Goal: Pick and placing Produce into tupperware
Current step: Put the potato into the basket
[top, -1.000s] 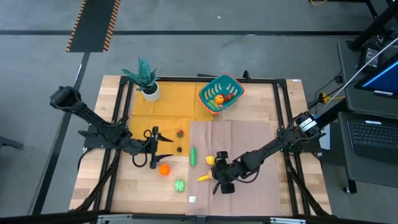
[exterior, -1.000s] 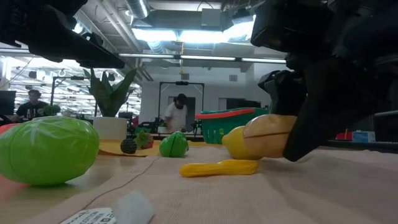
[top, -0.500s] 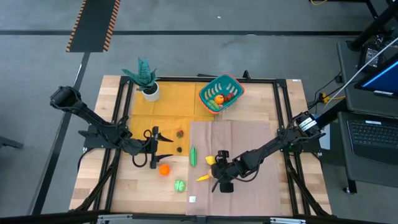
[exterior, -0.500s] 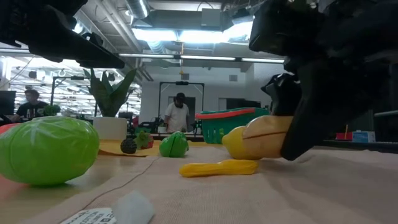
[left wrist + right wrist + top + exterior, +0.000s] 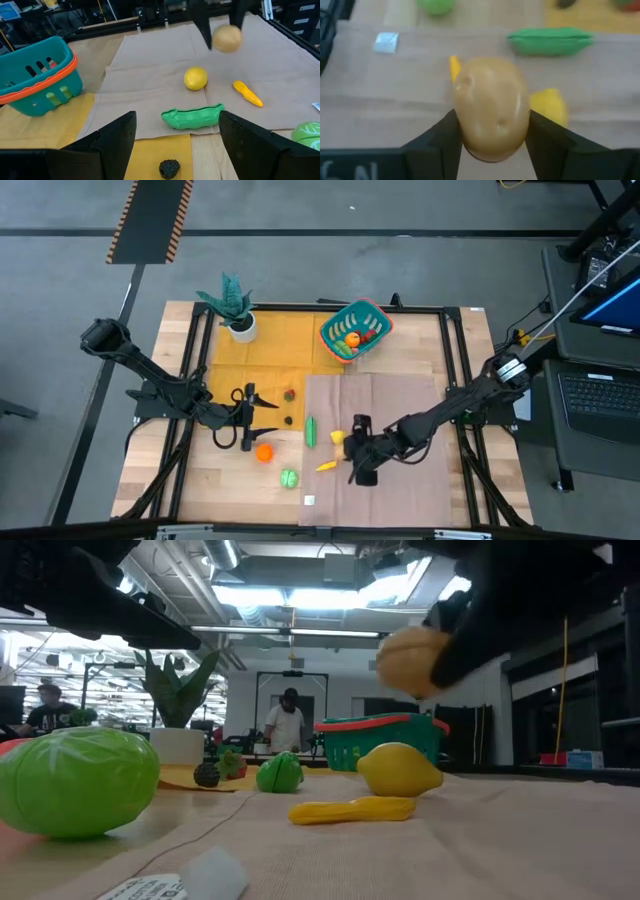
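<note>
My right gripper is shut on a tan potato, which hangs above the brown cloth near a yellow lemon and a small yellow vegetable. A green pea pod, a green round piece, an orange, a strawberry and a dark piece lie on the table. The teal tupperware stands at the far edge with a few pieces inside. My left gripper waits open, left of the produce. My right gripper pinches the potato between its two fingers, one on each side of the potato's body. In the left wrist view the fingers hold the potato from above. It is lifted clear of the cloth, above the lemon.
A teal plant in a white pot stands at the far left on a yellow mat. A small white tag lies near the near edge. The brown cloth has free room right of the gripper. People show in the room behind.
My right gripper has risen, staying shut on the potato. The potato, which rested on the cloth against the lemon, is now lifted clear above it. The lemon and yellow vegetable have stayed in place.
</note>
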Action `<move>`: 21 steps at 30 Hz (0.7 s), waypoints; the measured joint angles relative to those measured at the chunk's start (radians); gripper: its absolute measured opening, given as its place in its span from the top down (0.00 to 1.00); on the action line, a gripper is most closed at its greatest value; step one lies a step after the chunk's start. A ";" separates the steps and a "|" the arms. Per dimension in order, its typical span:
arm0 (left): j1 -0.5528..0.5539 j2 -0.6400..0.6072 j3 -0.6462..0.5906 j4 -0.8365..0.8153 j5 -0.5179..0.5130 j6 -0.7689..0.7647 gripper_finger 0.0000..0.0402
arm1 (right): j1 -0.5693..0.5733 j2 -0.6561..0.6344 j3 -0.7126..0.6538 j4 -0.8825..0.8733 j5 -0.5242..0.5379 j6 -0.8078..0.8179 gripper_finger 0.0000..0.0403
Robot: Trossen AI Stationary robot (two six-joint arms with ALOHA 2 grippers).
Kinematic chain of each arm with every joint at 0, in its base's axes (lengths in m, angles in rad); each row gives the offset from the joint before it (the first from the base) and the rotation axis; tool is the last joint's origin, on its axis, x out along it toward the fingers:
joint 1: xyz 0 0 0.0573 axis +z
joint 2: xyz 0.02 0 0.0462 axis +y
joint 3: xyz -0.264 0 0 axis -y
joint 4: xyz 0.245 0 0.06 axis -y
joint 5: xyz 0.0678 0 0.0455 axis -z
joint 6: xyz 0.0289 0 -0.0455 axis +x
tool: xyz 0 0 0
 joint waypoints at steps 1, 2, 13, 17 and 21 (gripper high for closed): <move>0.000 0.000 0.000 0.000 0.000 0.000 0.32 | 0.000 -0.014 0.000 -0.014 0.028 0.001 0.55; 0.000 0.000 0.000 -0.001 0.000 0.000 0.32 | 0.000 -0.027 -0.001 -0.037 0.062 0.004 0.54; 0.000 0.000 0.000 -0.009 0.000 0.001 0.32 | 0.000 -0.172 -0.208 0.160 0.249 0.129 0.55; 0.000 0.000 0.000 -0.010 0.001 0.011 0.32 | -0.003 -0.218 -0.297 0.285 0.336 0.129 0.54; 0.000 0.000 0.000 -0.010 0.001 0.015 0.32 | -0.010 -0.248 -0.364 0.370 0.402 0.130 0.54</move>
